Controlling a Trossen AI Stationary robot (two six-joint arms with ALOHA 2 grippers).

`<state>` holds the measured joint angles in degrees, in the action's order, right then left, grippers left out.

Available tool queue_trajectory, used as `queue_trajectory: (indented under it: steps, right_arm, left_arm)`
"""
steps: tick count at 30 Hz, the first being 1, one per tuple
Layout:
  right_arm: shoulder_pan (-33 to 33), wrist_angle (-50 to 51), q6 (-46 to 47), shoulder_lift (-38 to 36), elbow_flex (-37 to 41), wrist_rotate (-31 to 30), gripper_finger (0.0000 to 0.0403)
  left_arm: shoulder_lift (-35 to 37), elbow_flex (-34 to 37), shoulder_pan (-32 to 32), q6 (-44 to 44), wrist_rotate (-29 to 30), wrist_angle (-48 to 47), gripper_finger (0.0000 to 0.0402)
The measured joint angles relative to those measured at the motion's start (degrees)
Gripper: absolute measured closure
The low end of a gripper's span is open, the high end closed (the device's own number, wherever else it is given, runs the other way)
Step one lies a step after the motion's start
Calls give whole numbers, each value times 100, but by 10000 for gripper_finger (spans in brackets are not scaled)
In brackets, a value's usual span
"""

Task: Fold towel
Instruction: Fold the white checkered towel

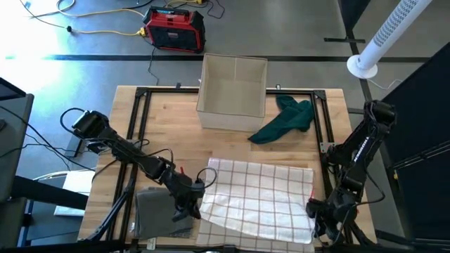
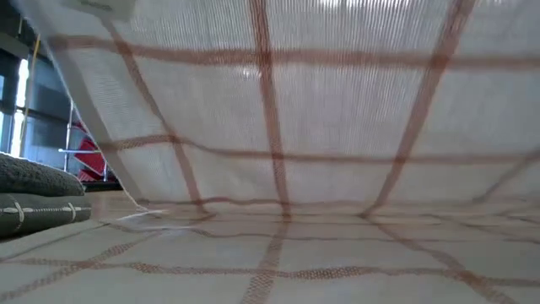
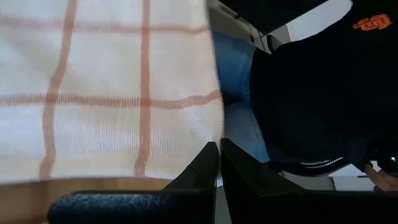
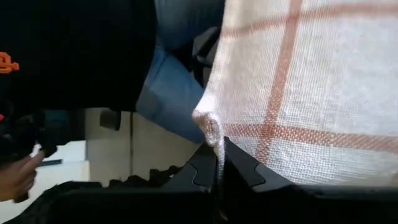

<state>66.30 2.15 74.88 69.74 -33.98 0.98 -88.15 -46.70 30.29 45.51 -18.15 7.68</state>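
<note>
Both pincers, left [image 1: 191, 204] and right [image 1: 318, 223], pinch the towel [image 1: 260, 200] corners (fingertips buried in cloth).

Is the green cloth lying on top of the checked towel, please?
No, the green cloth lies apart from the checked towel, beside the cardboard box.

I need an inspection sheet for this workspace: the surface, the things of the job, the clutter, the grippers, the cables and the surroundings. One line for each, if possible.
Surface: wooden table with a black frame on top.
Job's things: white checked towel with red lines, its near edge lifted at both corners.
Clutter: green cloth, open cardboard box, folded grey cloth.
Grippers: left gripper shut on the towel's near left corner; right gripper shut on the near right corner.
Cables: yellow cable on the floor, near a red and black device.
Surroundings: white perforated pole; a person in dark top and jeans sits at the near side of the table.
</note>
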Motion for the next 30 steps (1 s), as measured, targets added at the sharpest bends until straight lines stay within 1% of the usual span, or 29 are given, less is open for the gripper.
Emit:
queue_trajectory:
  steps: [3,5,9,12,19,21,24,27,30]
  right_arm:
    - [58,-241,95,138,0,6,403]
    - [59,-364,117,274,-2,25,403]
    - [48,-575,115,542,-2,266,403]
    - [44,-666,179,738,-2,409,403]
    - [-65,-725,764,981,-2,648,395]
    - [-79,-735,894,1052,-4,778,380]
    - [-79,-718,1225,1109,-4,967,347]
    - [-77,-759,1535,1116,-4,1118,311]
    - [-78,-953,1786,1116,-4,1327,283]
  left_arm:
    - [-223,0,84,229,-160,202,395]
    - [-425,0,128,322,-331,530,395]
    - [-754,-4,139,396,-606,948,395]
    - [-875,-78,132,419,-682,935,394]
    - [-910,-133,13,802,-706,777,376]
    - [-908,-133,2,836,-704,753,361]
    - [-910,-133,2,973,-751,647,329]
    - [-908,-133,4,1116,-1018,645,296]
    - [-908,-129,2,1142,-1150,450,270]
